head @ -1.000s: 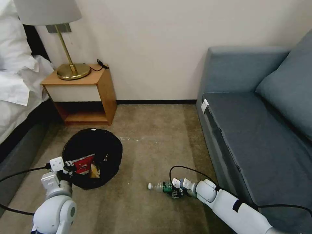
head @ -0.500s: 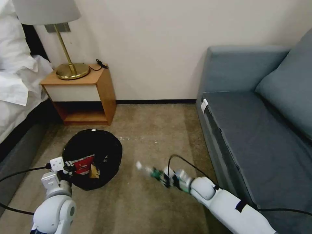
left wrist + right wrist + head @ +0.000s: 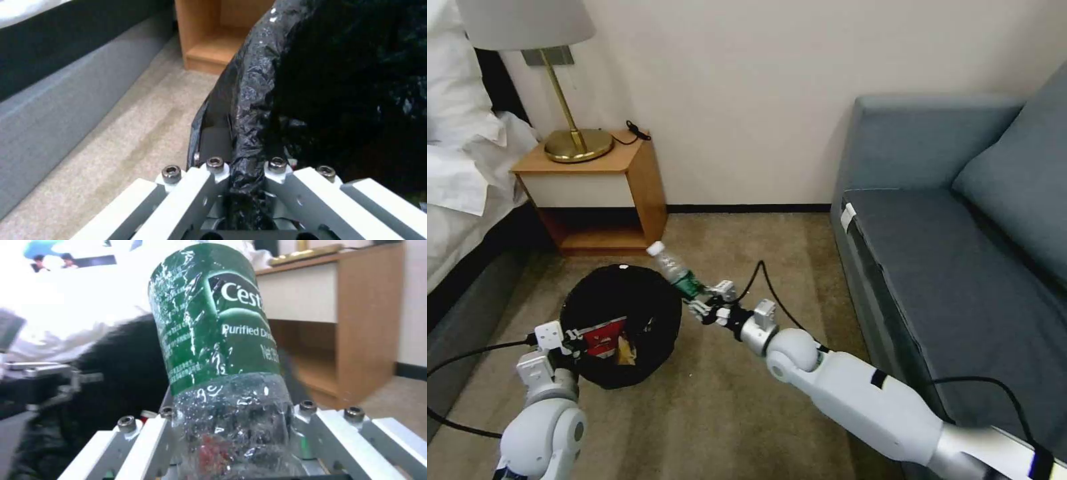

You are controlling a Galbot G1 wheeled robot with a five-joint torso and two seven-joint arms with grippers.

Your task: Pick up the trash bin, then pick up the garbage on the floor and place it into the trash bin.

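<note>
Jaws of the right gripper (image 3: 704,301) pinch the bottle (image 3: 672,269) beside the bin (image 3: 620,323), whose bag rim the left gripper (image 3: 569,345) clamps.

**Both arms at the bin**

The right arm reaches forward and across to the trash bin (image 3: 620,320), its right gripper (image 3: 704,303) just beside the bin's right rim, fingers (image 3: 146,440) clamped on the base of the bottle (image 3: 674,270), neck pointing past the bin's far-right rim. The left gripper (image 3: 570,341) sits at the bin's near-left rim, fingers (image 3: 195,186) pinched on the bag-lined edge.
</note>
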